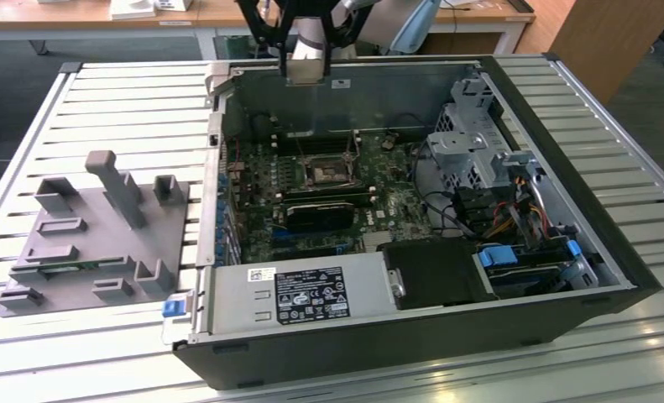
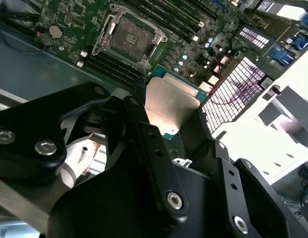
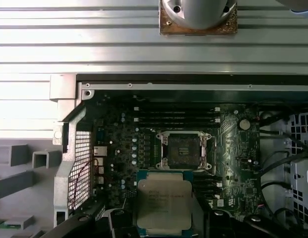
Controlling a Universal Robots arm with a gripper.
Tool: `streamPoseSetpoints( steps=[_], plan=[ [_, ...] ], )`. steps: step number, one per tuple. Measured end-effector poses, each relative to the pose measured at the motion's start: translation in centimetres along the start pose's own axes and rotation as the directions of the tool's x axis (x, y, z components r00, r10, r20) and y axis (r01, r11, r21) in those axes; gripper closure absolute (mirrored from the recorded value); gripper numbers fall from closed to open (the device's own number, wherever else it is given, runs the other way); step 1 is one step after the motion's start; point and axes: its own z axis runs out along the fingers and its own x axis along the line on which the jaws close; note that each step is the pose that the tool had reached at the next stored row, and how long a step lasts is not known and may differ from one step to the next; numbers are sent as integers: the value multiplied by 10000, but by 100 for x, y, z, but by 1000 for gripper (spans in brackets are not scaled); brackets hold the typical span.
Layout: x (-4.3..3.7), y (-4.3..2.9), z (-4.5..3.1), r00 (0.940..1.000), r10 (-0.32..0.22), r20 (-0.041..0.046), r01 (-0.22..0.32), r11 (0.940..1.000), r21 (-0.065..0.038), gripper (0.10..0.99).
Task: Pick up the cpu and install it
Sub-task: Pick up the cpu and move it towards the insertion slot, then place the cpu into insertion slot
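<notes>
My gripper (image 1: 305,60) hangs above the far rim of the open computer case (image 1: 600,252), shut on the cpu (image 1: 305,70), a flat square chip with a silver-grey metal top. In the second wrist view the cpu (image 2: 169,106) sits clamped between the two black fingers (image 2: 144,124), and the gripper (image 2: 169,101) is well above the board. The motherboard's socket (image 1: 326,170) lies open with its metal frame around bare contacts. In both wrist views the socket (image 2: 128,33) (image 3: 183,149) is a short way off from the held cpu (image 3: 163,203).
A grey plastic holder block (image 1: 96,243) with upright posts stands on the slatted table at the exterior view's left. Inside the case are a power supply (image 1: 298,294), a drive cage (image 1: 472,138), loose cables (image 1: 511,210) and memory slots (image 3: 176,115).
</notes>
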Motion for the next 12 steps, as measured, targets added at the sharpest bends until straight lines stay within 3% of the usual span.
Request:
streamPoseSetpoints(
  steps=[12],
  plan=[
    [-103, 4, 12, 10000, 2, -1, -2, 10000, 3, 557]
  ],
)
